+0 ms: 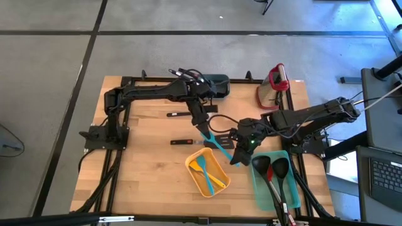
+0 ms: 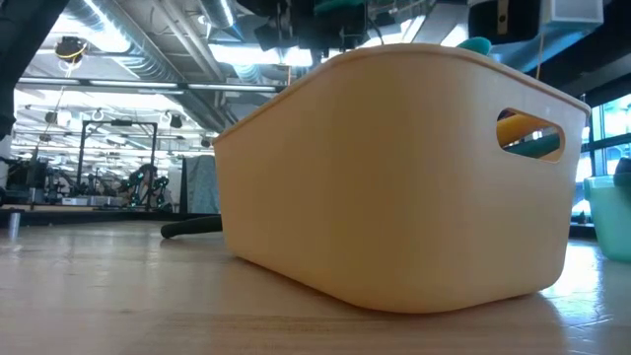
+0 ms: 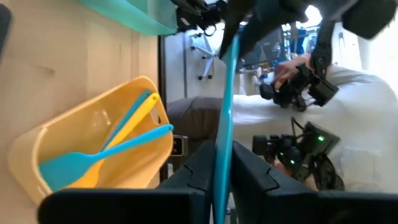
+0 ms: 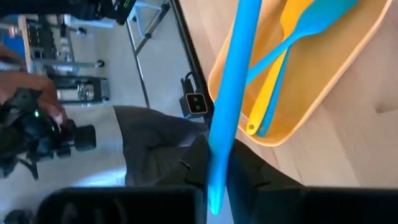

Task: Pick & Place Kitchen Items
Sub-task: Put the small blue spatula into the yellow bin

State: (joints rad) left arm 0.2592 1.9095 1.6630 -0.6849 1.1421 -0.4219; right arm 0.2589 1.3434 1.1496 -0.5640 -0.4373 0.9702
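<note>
Teal silicone spatula (image 1: 215, 142), long-handled and slim, is held off the wooden table (image 1: 144, 169) between both arms, above the middle of the table and just beyond the far rim of the yellow plastic bin (image 1: 188, 164). Its head is pinched between the closed fingers of the left claw (image 3: 222, 163), and the end of the handle is seen clamped between the fingers of the right claw (image 4: 219, 167); the double hold reads as a hand-over from one arm to the other, so that the spatula can be turned or carried on. In the yellow bin a second teal spatula (image 1: 201, 168) and a yellow spatula (image 1: 212, 180) are laid slantwise, which suggests that coloured spatulas are sorted there. Black ladles with red trim (image 1: 270, 172) are gathered in the teal plastic bin (image 1: 256, 182) near the table's front right corner. A black utensil (image 1: 182, 142) and another dark handle (image 1: 176, 114) are left lying on the table, apparently not yet sorted. A red holder (image 1: 276, 78) stands at the far right corner.
</note>
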